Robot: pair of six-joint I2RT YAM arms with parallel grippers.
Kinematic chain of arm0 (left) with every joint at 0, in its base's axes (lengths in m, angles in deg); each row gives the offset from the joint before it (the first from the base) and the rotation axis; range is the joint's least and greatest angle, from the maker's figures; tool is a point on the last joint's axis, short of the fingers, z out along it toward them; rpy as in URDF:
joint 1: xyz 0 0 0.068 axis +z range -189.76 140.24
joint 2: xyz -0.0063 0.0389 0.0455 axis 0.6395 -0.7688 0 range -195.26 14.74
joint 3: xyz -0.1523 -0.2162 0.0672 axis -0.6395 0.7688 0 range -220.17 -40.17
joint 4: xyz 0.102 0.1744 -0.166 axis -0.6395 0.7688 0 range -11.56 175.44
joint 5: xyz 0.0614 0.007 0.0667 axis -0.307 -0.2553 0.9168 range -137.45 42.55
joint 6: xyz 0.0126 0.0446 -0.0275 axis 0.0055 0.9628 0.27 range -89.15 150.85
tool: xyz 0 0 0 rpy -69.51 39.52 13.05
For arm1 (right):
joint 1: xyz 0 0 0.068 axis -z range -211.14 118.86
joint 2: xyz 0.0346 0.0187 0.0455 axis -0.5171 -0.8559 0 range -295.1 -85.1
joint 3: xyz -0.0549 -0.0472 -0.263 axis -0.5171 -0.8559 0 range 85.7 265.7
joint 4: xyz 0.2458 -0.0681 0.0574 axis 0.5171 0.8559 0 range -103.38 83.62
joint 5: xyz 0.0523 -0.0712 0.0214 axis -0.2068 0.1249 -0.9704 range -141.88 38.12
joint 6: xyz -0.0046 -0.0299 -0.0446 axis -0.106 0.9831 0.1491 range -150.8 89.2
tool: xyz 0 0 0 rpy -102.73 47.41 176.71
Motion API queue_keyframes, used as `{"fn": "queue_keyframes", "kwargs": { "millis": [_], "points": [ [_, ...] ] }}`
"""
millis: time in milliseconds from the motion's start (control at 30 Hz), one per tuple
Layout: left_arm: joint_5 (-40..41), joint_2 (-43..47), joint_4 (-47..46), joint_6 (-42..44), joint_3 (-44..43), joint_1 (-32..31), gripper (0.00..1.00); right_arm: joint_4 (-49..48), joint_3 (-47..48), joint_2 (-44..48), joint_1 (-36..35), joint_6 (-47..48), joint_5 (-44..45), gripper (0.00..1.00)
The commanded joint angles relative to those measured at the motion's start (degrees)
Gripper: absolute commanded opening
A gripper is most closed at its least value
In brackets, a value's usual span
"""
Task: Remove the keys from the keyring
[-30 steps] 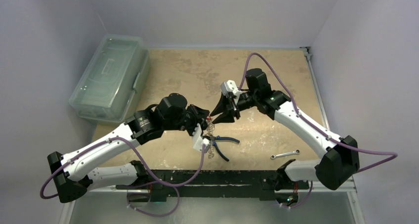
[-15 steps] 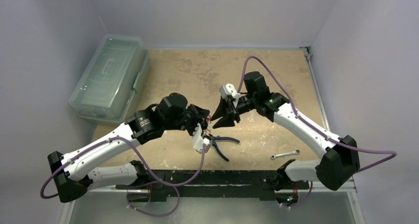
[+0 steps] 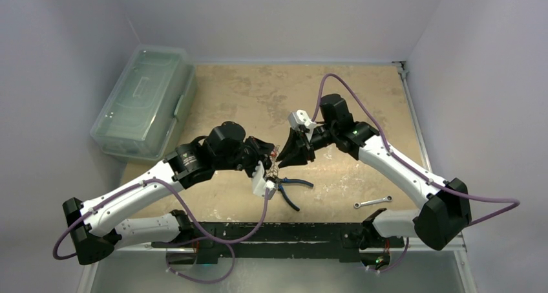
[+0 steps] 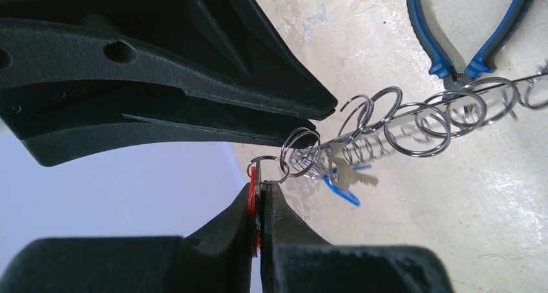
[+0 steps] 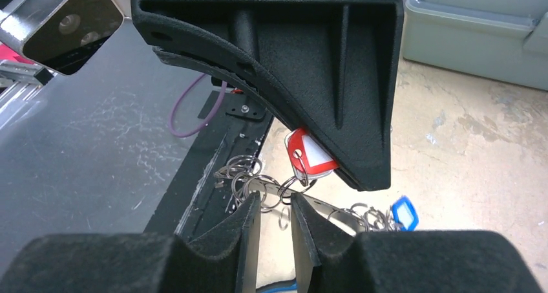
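both arms meet above the middle of the tan surface [image 3: 245,92], claws tip to tip. the left claw [image 4: 260,189] is pressed together on the red key tag [image 4: 252,204], which stands edge-on between its fingers. a small split ring joins the tag to the keyring [image 4: 394,121], a flat metal strip running away from the claw, off the surface and strung with larger split rings [image 4: 417,128]. the keys [image 4: 342,173] hang under the strip near the claw, one with a blue tag [image 4: 339,191]. the right claw [image 5: 274,206] faces it with its fingers nearly together, a narrow gap showing between them. a ring loop lies at their tips, but whether it is gripped cannot be told. both wrist cameras show the claw tips and the rings between them. blue-handled pliers [image 3: 298,183] lie on the surface directly below the hanging ring. a silver wrench [image 3: 373,202] lies well apart, towards the right arm's base. a clear lidded plastic box [image 3: 145,102] sits at the far left edge of the surface.
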Motion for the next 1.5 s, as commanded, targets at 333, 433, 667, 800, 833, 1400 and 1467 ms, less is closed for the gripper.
{"fn": "queue_keyframes", "kwargs": {
  "millis": [333, 433, 667, 800, 833, 1400, 1467],
  "points": [
    [0.9, -0.5, -4.7, 0.4, -2.7, -0.1, 0.0, 0.5, 0.9, 1.6, -1.3, -0.1, -3.7, 0.29],
    [1.0, -0.7, -4.9, 0.6, -2.7, -0.1, 0.0, 0.8, 1.5, 1.7, -1.5, -0.3, -3.9, 0.32],
    [1.1, -0.8, -5.0, 0.9, -2.7, -0.1, 0.0, 1.5, 2.1, 2.0, -1.7, -0.5, -4.0, 0.39],
    [0.9, -0.5, -4.6, 1.0, -2.9, -0.1, 0.0, 1.7, 2.2, 2.2, -1.6, -0.5, -3.1, 0.4],
    [0.9, -0.4, -4.5, 1.1, -2.9, -0.1, 0.0, 2.2, 2.3, 2.2, -1.5, -0.2, -2.8, 0.4],
    [-1.2, 0.7, -2.3, 3.4, -2.8, -0.1, 0.0, 20.2, 7.8, 3.8, -0.1, 13.2, 2.9, 0.33],
    [-1.4, 0.7, -2.3, 3.7, -2.8, -0.1, 0.0, 20.4, 7.8, 4.0, 0.4, 13.2, 3.1, 0.33]
  ]
}}
